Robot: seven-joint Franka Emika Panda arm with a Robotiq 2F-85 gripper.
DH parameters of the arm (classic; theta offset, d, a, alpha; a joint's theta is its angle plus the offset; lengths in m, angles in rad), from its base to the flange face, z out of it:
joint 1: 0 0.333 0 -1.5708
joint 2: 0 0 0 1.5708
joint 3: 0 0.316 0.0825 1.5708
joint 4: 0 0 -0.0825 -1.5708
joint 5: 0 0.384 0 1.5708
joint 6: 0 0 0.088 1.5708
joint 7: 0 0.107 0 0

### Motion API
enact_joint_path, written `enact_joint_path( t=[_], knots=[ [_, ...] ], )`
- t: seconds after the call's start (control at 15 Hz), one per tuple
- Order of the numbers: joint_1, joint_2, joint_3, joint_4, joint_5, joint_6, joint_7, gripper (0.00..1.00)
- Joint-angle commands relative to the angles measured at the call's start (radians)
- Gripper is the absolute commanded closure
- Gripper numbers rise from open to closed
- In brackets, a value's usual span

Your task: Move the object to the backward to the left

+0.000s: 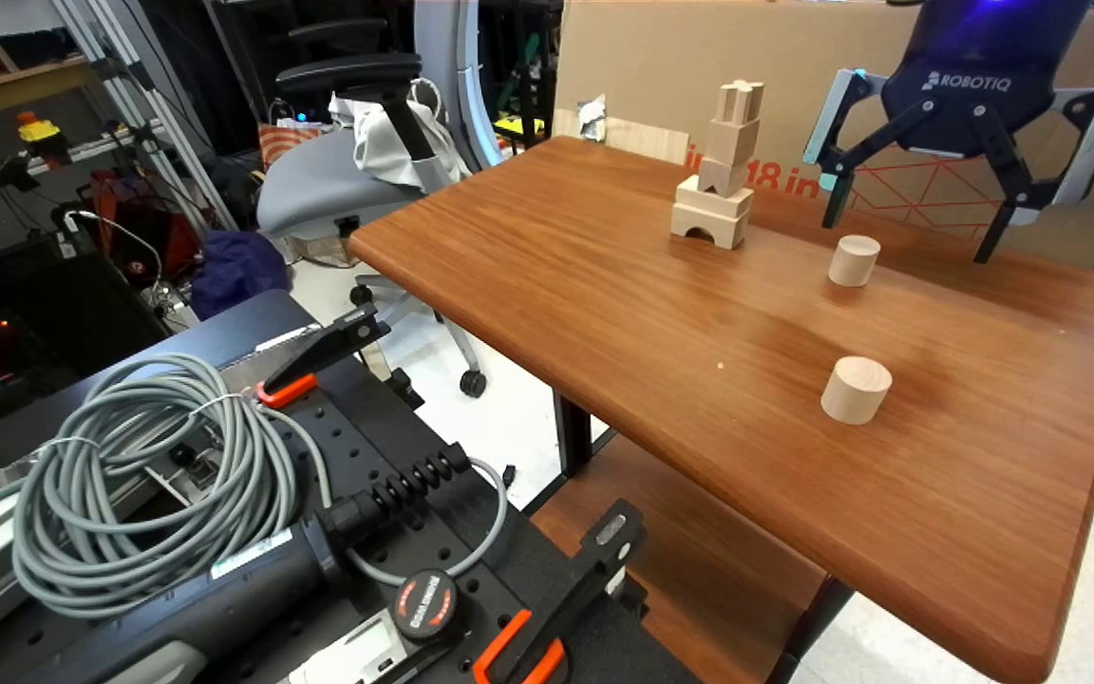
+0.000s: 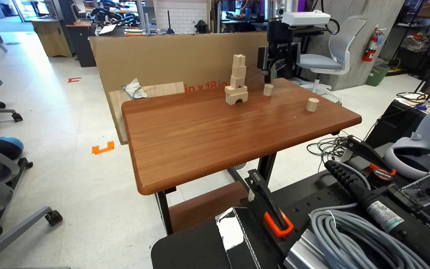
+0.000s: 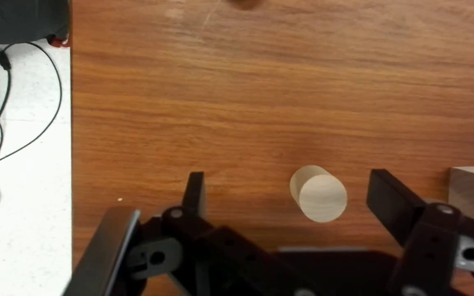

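There are two wooden cylinders (image 1: 854, 262), one block tower (image 1: 723, 171), two fingers (image 3: 393, 203) (and two black-and-orange clamps (image 1: 324, 352)).

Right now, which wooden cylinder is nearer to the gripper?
The cylinder nearer the block tower: the wrist view shows it between the open fingers; the other cylinder stands farther off.

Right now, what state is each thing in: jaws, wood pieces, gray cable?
Jaws: open, holding nothing, above the table.
Tower: standing, stacked, not touched by the jaws.
Tower-side peg: upright on the table, ungripped, seen between the jaws in the wrist view.
Other peg: upright on the table, ungripped.
Gray cable: coiled and tied.
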Motion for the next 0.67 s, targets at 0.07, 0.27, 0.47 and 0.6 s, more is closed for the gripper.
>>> enact_joint_path(
  t=[0.07, 0.27, 0.47, 0.6],
  knots=[
    [0.029, 0.062, -0.005, 0.069, -0.071, -0.023, 0.016, 0.0],
    [0.05, 0.08, -0.009, 0.077, -0.104, -0.014, 0.032, 0.0],
    [0.062, 0.087, -0.012, 0.077, -0.134, -0.008, 0.03, 0.26],
    [0.06, 0.079, -0.01, 0.068, -0.143, 0.005, 0.027, 0.42]
  ],
)
